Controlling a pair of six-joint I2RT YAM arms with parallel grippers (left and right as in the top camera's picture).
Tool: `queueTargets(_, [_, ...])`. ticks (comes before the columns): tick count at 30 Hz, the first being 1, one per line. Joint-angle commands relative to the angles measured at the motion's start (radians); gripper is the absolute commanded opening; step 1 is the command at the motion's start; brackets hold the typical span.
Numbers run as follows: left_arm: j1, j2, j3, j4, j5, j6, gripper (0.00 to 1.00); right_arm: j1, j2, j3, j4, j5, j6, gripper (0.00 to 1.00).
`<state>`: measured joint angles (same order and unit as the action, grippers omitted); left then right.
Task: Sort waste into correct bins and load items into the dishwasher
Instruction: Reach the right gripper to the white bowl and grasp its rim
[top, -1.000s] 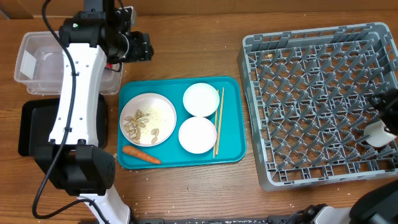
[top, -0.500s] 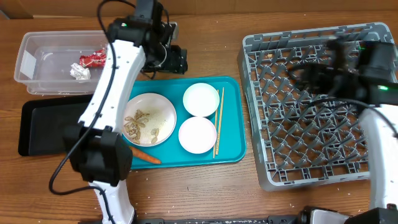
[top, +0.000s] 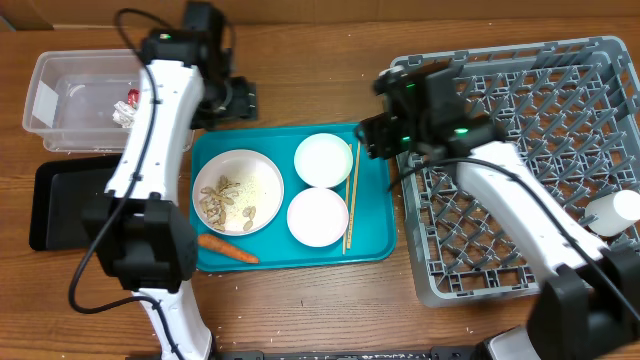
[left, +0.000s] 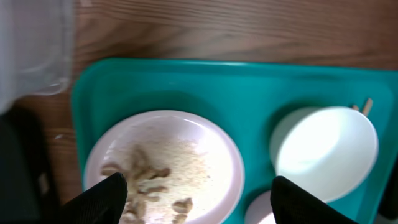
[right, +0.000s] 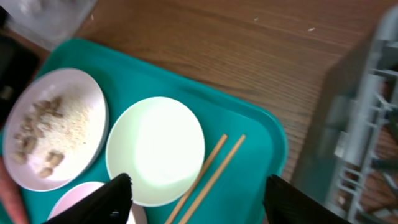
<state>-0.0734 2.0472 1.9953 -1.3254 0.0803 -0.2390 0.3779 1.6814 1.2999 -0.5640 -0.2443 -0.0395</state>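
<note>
Hovering left fingers (left: 102, 199), spread and empty, above white plate (left: 211, 149) of nut scraps (left: 143, 177) on teal tray (left: 205, 84); right fingers (right: 292, 199), spread, empty, over chopsticks (right: 214, 176), apparently lining up pickup for dish rack (top: 500, 57).

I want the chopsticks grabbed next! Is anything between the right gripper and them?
Nothing visible is in the way. The right gripper hangs open near the chopsticks, which lie bare on the teal tray beside the white bowl.
</note>
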Motion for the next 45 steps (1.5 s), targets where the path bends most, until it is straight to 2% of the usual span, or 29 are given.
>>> queueTargets(1, [0.048, -0.002, 0.011, -0.008, -0.028, -0.047, 0.76, 0.053, 0.074, 0.024, 0.033, 0.104, 0.015, 0.68])
queueTargets(8, [0.093, -0.002, 0.011, -0.010, -0.028, -0.047, 0.76, 0.098, 0.193, 0.023, 0.065, 0.165, 0.078, 0.66])
queueTargets(10, [0.095, -0.002, 0.011, -0.010, -0.029, -0.047, 0.76, 0.099, 0.215, 0.023, 0.065, 0.164, 0.102, 0.61])
queueTargets(16, [0.094, -0.002, 0.011, -0.009, -0.028, -0.047, 0.76, 0.105, 0.259, 0.023, 0.064, 0.120, 0.123, 0.57])
queueTargets(19, [0.095, -0.002, 0.010, -0.009, -0.028, -0.047, 0.77, 0.108, 0.266, 0.023, 0.062, 0.120, 0.123, 0.47])
queueTargets(23, [0.095, -0.002, 0.011, -0.009, -0.028, -0.047, 0.77, 0.108, 0.268, 0.014, 0.062, 0.120, 0.128, 0.46])
queueTargets(28, [0.095, -0.002, 0.010, -0.009, -0.028, -0.047, 0.77, 0.108, 0.272, 0.008, 0.061, 0.119, 0.149, 0.31])
queueTargets(33, [0.094, -0.002, 0.011, -0.010, -0.028, -0.047, 0.77, 0.113, 0.275, 0.008, 0.047, 0.112, 0.172, 0.27])
queueTargets(36, [0.094, -0.002, 0.010, -0.009, -0.027, -0.047, 0.77, 0.113, 0.275, 0.008, 0.047, 0.112, 0.172, 0.20])
queueTargets(38, [0.094, -0.002, 0.011, -0.010, -0.027, -0.047, 0.77, 0.113, 0.275, 0.008, 0.046, 0.113, 0.190, 0.18])
queueTargets(45, [0.094, -0.002, 0.011, -0.010, -0.027, -0.047, 0.77, 0.113, 0.275, 0.008, 0.039, 0.113, 0.281, 0.04])
